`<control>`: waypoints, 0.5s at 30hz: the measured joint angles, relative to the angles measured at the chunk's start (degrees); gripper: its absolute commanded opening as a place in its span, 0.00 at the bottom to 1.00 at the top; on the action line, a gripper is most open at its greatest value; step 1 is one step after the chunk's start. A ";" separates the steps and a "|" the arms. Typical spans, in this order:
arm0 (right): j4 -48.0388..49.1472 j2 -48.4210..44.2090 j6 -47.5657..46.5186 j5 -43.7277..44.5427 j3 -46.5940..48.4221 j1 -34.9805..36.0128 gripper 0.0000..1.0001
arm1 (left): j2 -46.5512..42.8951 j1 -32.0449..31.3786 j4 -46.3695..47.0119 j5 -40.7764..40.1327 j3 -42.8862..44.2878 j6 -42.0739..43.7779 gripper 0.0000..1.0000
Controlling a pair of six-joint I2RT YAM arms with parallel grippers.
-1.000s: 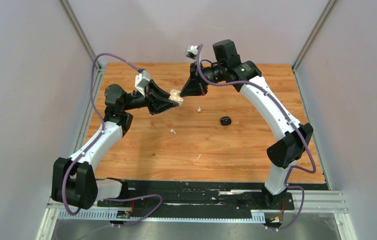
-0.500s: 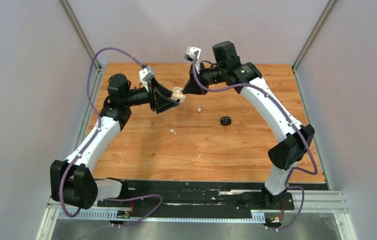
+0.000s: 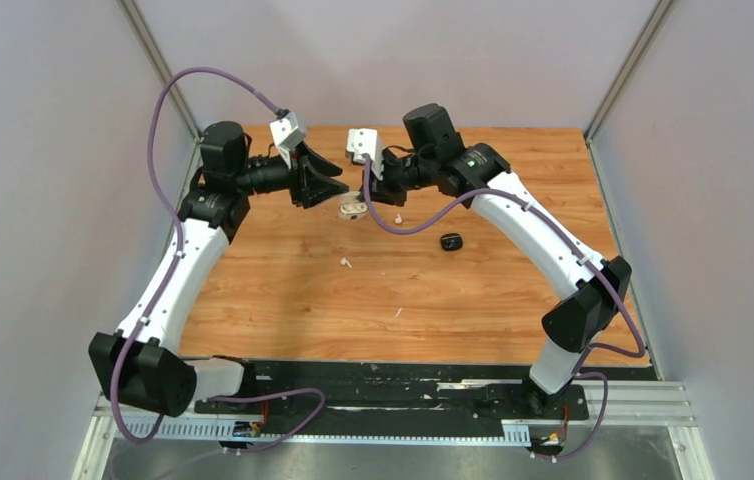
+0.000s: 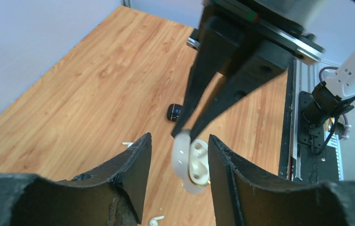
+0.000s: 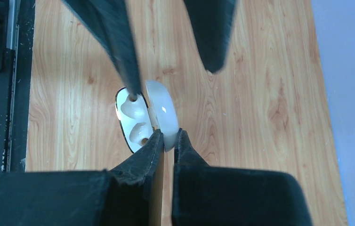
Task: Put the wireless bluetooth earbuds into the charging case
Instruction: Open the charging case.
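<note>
An open white charging case (image 3: 353,209) hangs in the air over the far middle of the table. My right gripper (image 3: 366,196) is shut on its lid (image 5: 164,113), and the two empty sockets (image 5: 135,120) show beside it. My left gripper (image 3: 331,190) is open, with its fingers (image 4: 135,169) on either side of the case (image 4: 195,165), apart from it. White earbuds lie loose on the table (image 3: 398,219), (image 3: 346,263), (image 3: 398,313); two show in the left wrist view (image 4: 156,220). No black earbuds show.
A small closed black case (image 3: 451,241) lies on the wooden table right of centre, also in the left wrist view (image 4: 175,112). Grey walls close in the left, back and right sides. A black base strip (image 3: 403,385) runs along the near edge.
The left gripper held the white case a second ago; it has opened and drawn back left. The right gripper has stayed shut on the lid and turned with the case.
</note>
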 measured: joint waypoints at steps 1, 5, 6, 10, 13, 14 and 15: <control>0.00 -0.04 -0.50 0.33 0.00 0.35 0.00 | 0.87 0.00 -0.22 0.39 0.85 0.17 0.53; 0.07 -0.09 -1.75 1.38 0.02 1.38 0.00 | 4.72 0.00 -3.34 1.66 3.17 2.54 0.52; 0.09 -0.07 -1.86 1.68 0.02 1.40 0.00 | 5.53 -0.02 -4.55 1.79 3.69 3.32 0.52; 0.26 -0.09 -1.90 2.49 0.15 1.40 0.00 | 7.74 -0.04 -9.07 2.19 5.62 6.47 0.53; 0.35 -0.07 -1.90 2.93 0.15 1.42 0.00 | 8.22 -0.04 -10.99 2.89 6.40 8.17 0.53; 0.35 -0.07 -1.90 3.08 0.17 1.44 0.00 | 8.22 -0.04 -11.61 3.21 6.43 8.66 0.53; 0.37 -0.07 -1.90 3.32 0.26 1.49 0.00 | 8.22 -0.04 -12.00 3.39 6.43 8.98 0.52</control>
